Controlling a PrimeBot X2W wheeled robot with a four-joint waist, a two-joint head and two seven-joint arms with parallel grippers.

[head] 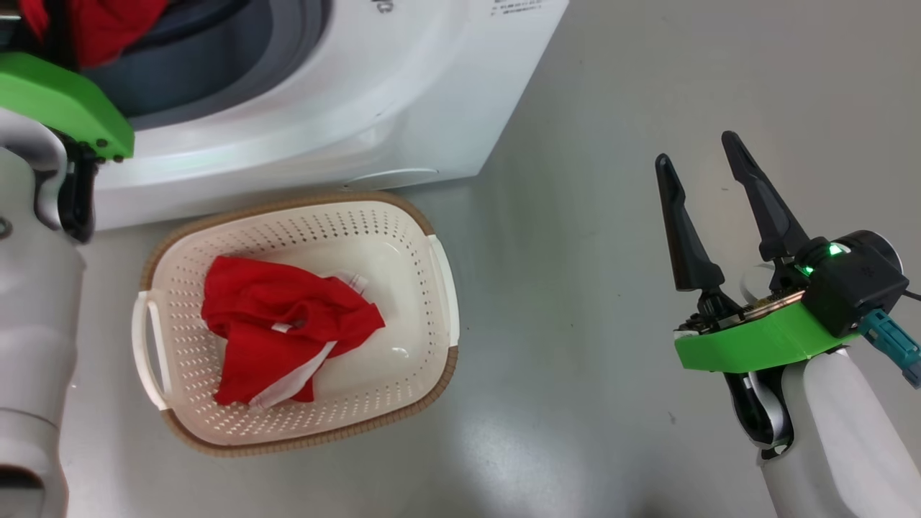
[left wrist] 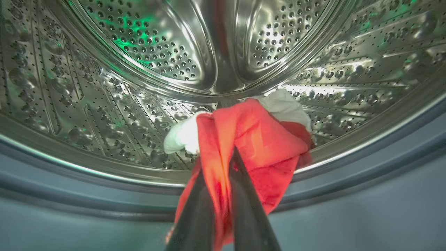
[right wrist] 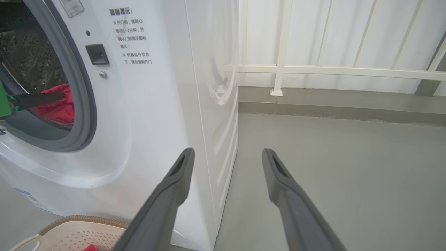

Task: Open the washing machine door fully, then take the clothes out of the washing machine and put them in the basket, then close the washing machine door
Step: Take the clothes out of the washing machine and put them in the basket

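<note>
My left gripper point(left wrist: 223, 164) reaches into the washing machine point(head: 360, 93) and is shut on a piece of the clothes point(left wrist: 258, 139), red with white parts, at the steel drum's point(left wrist: 139, 52) lower lip. The right wrist view shows that red piece point(right wrist: 55, 108) behind the grey gasket point(right wrist: 83, 104). Another red garment point(head: 280, 324) lies in the cream basket point(head: 403, 266) on the floor in front of the machine. My right gripper point(head: 696, 150) hovers open and empty over the floor to the right; its fingers point(right wrist: 174, 184) point past the machine's corner. The washing machine door is out of view.
Grey floor point(head: 611, 360) stretches to the right of the machine and basket. A white railing point(right wrist: 313, 69) on a low kerb closes off the far side. A latch socket point(right wrist: 97, 54) and a printed notice sit on the machine's front.
</note>
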